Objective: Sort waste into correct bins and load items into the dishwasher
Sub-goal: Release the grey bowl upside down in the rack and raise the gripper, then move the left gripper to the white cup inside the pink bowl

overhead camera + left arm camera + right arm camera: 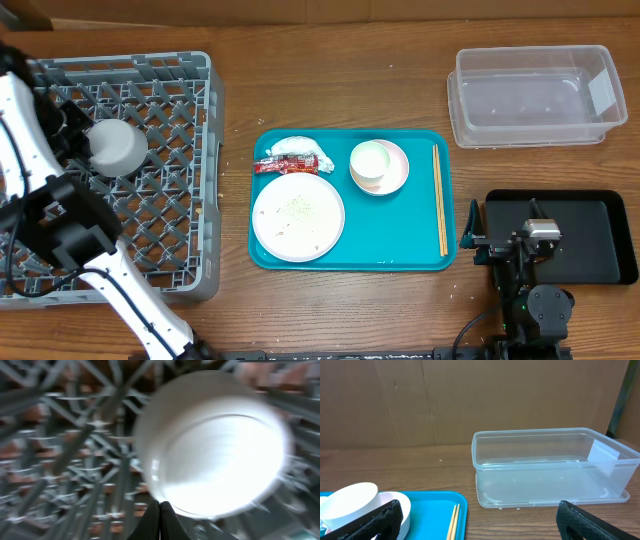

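While your left fingers (152, 527) are pressing together at the pale bowl (115, 145) in the dish rack (190, 120), your right fingers (375, 522) are standing spread, nearer the chopsticks (440, 200), which are lying lengthwise just to their left on the teal tray (350, 250).

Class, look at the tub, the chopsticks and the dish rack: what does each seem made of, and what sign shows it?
Tub: likely clear glossy plastic; the table shows through its walls. Chopsticks: probably wood or bamboo, pale tan, matte. Dish rack: seemingly moulded grey plastic, dull, open lattice.
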You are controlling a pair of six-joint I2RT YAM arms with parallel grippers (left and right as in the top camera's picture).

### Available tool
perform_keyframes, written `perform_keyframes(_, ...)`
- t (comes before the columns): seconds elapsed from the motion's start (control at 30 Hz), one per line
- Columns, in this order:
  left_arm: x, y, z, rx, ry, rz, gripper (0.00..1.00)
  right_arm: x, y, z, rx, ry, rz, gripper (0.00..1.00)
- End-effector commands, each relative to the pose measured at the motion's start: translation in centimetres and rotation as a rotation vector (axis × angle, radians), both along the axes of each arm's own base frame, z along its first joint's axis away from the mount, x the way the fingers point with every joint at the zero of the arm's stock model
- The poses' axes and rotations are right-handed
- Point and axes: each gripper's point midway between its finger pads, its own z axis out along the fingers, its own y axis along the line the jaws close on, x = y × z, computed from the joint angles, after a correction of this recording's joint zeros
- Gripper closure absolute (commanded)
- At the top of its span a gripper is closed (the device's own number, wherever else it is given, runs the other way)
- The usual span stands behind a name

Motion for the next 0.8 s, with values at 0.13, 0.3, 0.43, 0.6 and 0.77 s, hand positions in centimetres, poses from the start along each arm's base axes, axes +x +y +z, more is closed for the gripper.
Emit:
perform_keyframes(0.13,4.3,-9.5,15.1,-0.285,-0.57,-0.196,0.96,0.0,0.0,-0.1,-0.005,-0.006,0.0,0.0)
perform_keyframes(0.3,3.4,-16.6,18.4,-0.299,-0.594,-0.37,0.87,0.0,0.0,-0.1,-0.005,-0.006,0.0,0.0)
perform_keyframes(0.43,3.5,-24.8,18.5,-0.322,-0.604,-0.665,0.22,0.0,0.0,-0.1,-0.005,-0.006,0.0,0.0)
perform_keyframes(0.6,2.6,-33.8,15.7,-0.228,-0.488,-0.94,0.2,0.0,0.0,-0.1,-0.005,-0.006,0.0,0.0)
perform_keyframes(0.77,1.3,-40.5,12.5,-0.137,-0.39,-1.133,0.2,0.0,0.0,-0.1,-0.005,-0.006,0.0,0.0)
